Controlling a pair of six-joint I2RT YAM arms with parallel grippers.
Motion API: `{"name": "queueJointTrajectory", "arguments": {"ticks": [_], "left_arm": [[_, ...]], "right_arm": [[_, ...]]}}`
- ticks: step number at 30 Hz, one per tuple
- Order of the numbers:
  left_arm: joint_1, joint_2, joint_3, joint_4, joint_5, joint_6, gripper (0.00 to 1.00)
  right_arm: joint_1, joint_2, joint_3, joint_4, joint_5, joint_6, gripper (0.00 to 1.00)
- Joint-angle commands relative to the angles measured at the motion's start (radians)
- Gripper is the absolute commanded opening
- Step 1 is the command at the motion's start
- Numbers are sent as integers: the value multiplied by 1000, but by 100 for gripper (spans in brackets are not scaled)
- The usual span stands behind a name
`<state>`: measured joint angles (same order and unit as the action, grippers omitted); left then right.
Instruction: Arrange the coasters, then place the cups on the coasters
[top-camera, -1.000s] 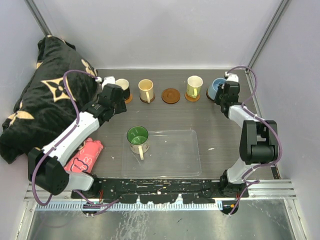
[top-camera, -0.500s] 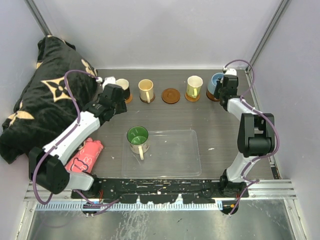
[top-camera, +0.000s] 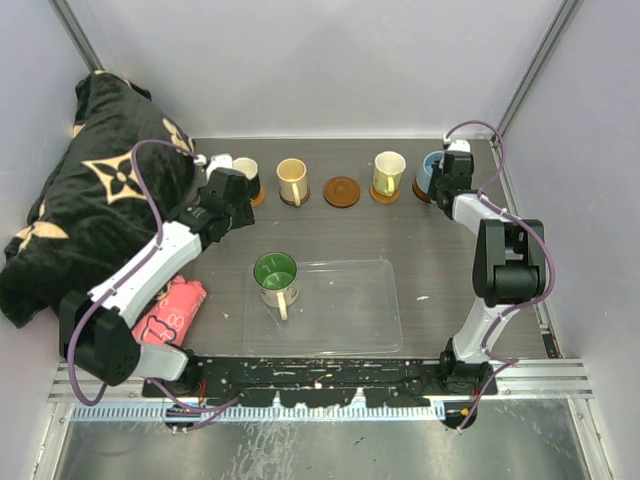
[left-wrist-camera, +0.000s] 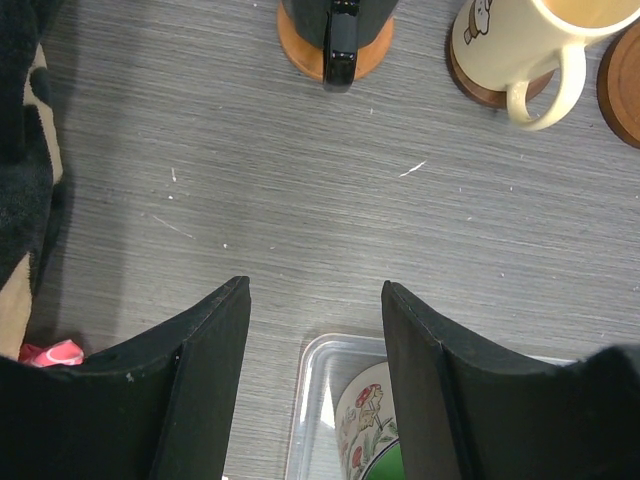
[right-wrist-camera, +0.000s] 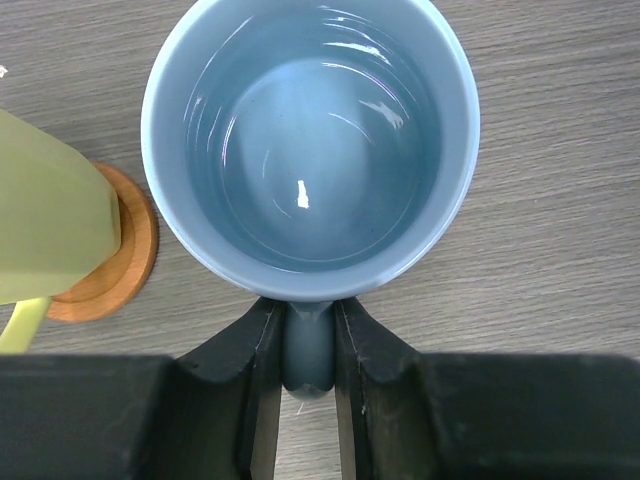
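Done: 3 mugs seated on orange-brown round coasters (left-wrist-camera: 297, 48): black glossy mug (top-camera: 246, 172), cream-white mug (top-camera: 292, 180), yellow-tan mug (top-camera: 389, 173).
In hand: light blue glazed mug (right-wrist-camera: 310, 140), handle clenched by right tool (right-wrist-camera: 307, 312), bowl directly ahead.
Outstanding: bare brown round coaster (top-camera: 342, 191); green-inside white mug (top-camera: 275, 272) in clear plastic tray (top-camera: 352, 302), just behind released, empty left tool (left-wrist-camera: 315, 290).

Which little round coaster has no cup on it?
The bare brown round coaster in the middle of the back row, between the cream-white mug and the yellow-tan mug. The other coasters in view sit under mugs.
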<state>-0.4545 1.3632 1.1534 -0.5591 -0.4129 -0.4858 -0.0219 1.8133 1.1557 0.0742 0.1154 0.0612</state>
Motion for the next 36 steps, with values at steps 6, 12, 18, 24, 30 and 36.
{"name": "queueJointTrajectory", "arguments": {"ticks": [6,12,18,24,30,36], "left_arm": [[-2,1,26,33,3,-4,57],[-3,2,23,34,1,-4,57],[-3,2,24,34,0,-4,57],[-3,-1,22,35,3,-4,57],[-3,1,25,34,2,-4,57],[-3,-2,21,34,3,-4,57]], "right_arm": [[4,-4,87,140,23,-20,1],[9,8,92,139,27,-20,1],[15,15,89,137,39,-26,1],[22,23,91,133,46,-30,1],[22,27,88,123,47,-12,1],[23,32,88,114,49,-2,8]]}}
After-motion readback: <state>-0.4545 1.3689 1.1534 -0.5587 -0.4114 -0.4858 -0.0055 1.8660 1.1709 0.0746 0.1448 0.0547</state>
